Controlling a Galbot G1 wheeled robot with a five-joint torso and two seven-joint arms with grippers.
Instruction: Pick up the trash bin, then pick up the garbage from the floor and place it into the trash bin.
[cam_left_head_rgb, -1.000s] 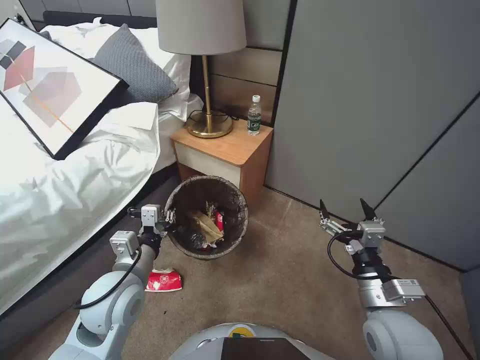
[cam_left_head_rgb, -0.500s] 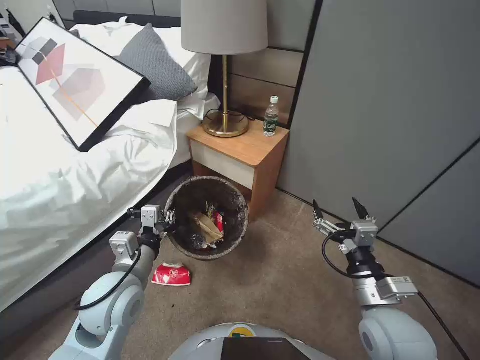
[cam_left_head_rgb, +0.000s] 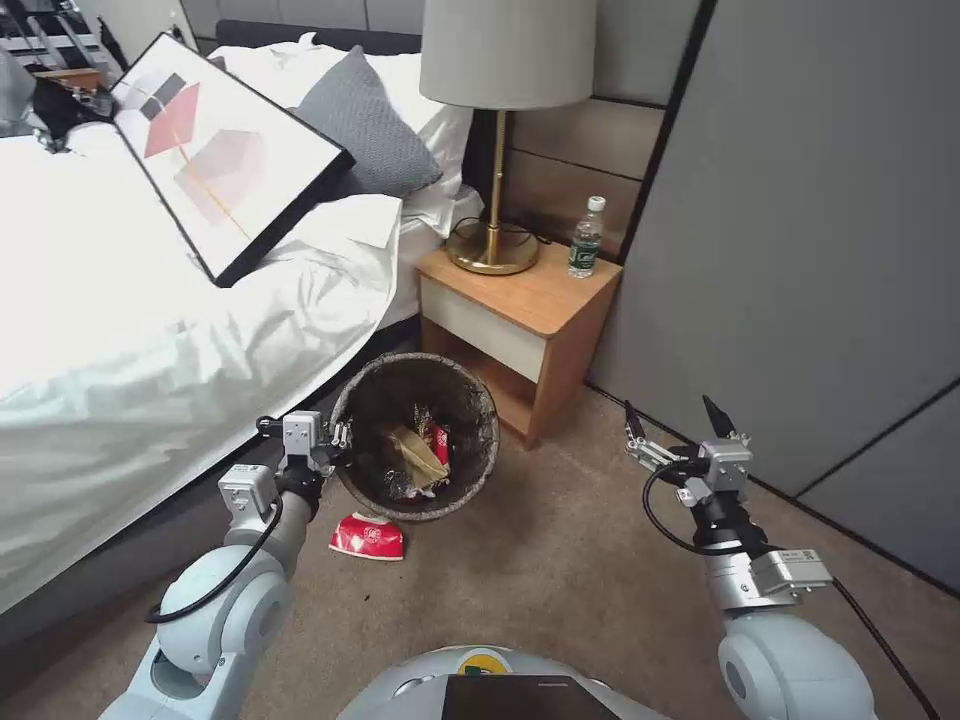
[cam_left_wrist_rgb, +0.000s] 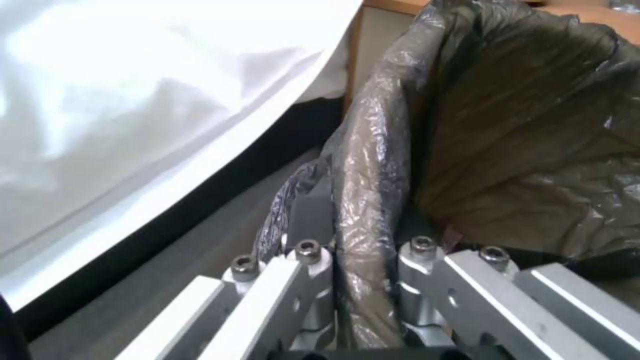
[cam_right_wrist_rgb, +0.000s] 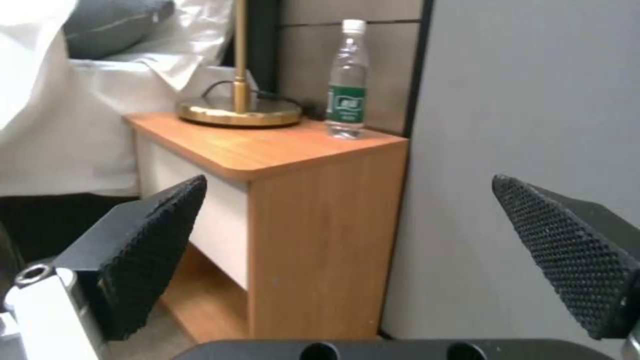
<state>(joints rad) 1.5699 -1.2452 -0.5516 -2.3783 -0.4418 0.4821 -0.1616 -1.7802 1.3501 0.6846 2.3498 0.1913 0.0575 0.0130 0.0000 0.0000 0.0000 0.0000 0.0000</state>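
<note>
So the left gripper (cam_left_head_rgb: 335, 440) is clamped onto the near-left rim of the trash bin (cam_left_head_rgb: 415, 437), pinching the dark bag liner (cam_left_wrist_rgb: 373, 165) between its fingers (cam_left_wrist_rgb: 310, 220); you can see the plastic bunched up right in the grip from the left wrist view. The bin sits between the bed (cam_left_head_rgb: 150, 330) and the wooden nightstand (cam_left_head_rgb: 520, 310), over the beige carpet (cam_left_head_rgb: 560, 560); can't tell if it's touching the floor or lifted a bit. Inside there's already some junk: a brown paper scrap (cam_left_head_rgb: 415, 455) and a red packet (cam_left_head_rgb: 438, 440).

One red snack packet (cam_left_head_rgb: 367, 536) is lying on the carpet just beside the bin's near side, close to the left arm.

The right gripper (cam_left_head_rgb: 675, 425) hangs out over the carpet well off to the right, near the grey wall panel (cam_left_head_rgb: 800, 230), fingers spread wide with nothing between them. Its wrist view looks straight at the nightstand corner, where a green-labelled water bottle (cam_right_wrist_rgb: 348, 80) stands upright near the back edge next to the brass lamp base (cam_right_wrist_rgb: 239, 111).

A framed picture (cam_left_head_rgb: 225, 150) leans on the bed against a grey pillow (cam_left_head_rgb: 365, 125).
</note>
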